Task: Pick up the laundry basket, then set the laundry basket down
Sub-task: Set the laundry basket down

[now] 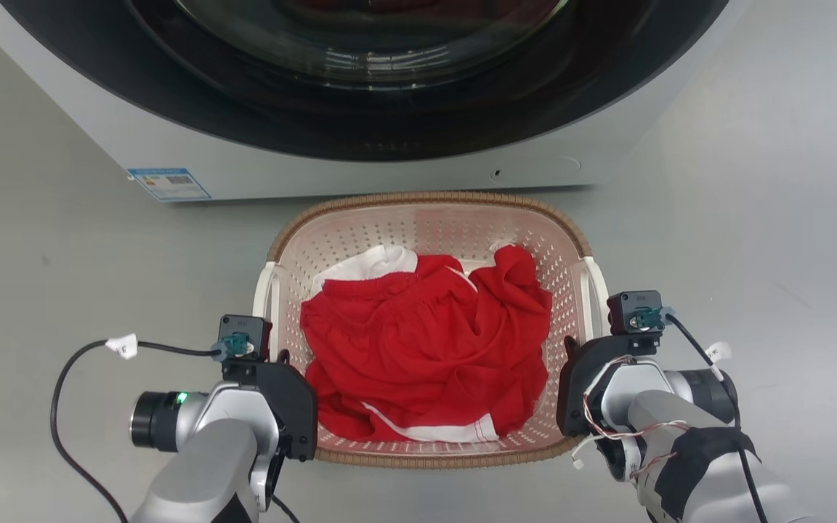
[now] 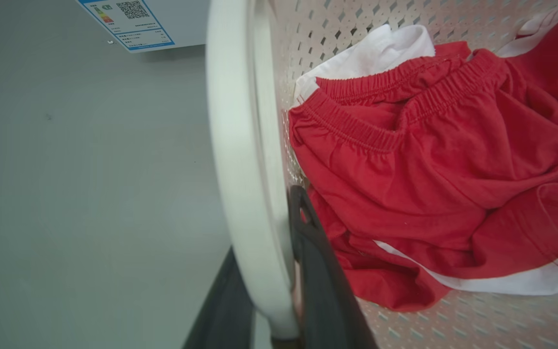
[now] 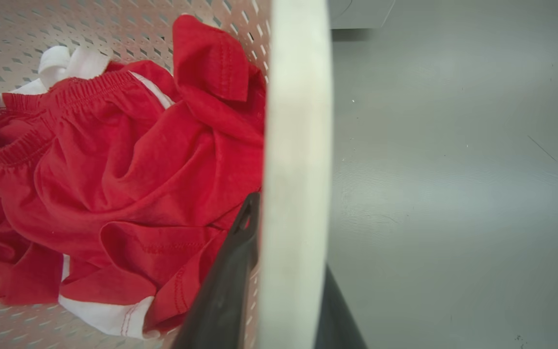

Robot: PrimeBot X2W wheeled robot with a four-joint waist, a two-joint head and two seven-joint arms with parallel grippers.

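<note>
The laundry basket (image 1: pixel 426 200) is held up just in front of the washer (image 1: pixel 317 171), loaded with red clothes (image 1: pixel 418 349). The left end effector (image 2: pixel 265 219) is clamped narrow on the basket's left handle (image 2: pixel 233 121), one finger inside the wall and one outside. The right end effector (image 3: pixel 287 232) grips the right handle (image 3: pixel 298 121) the same way. I cannot tell how far the base is off the floor. This looks like the set-down. To do it well, both arms should probably come down together at one pace, keeping the rim level so neither handle twists or slips, and clear of the washer front.
</note>
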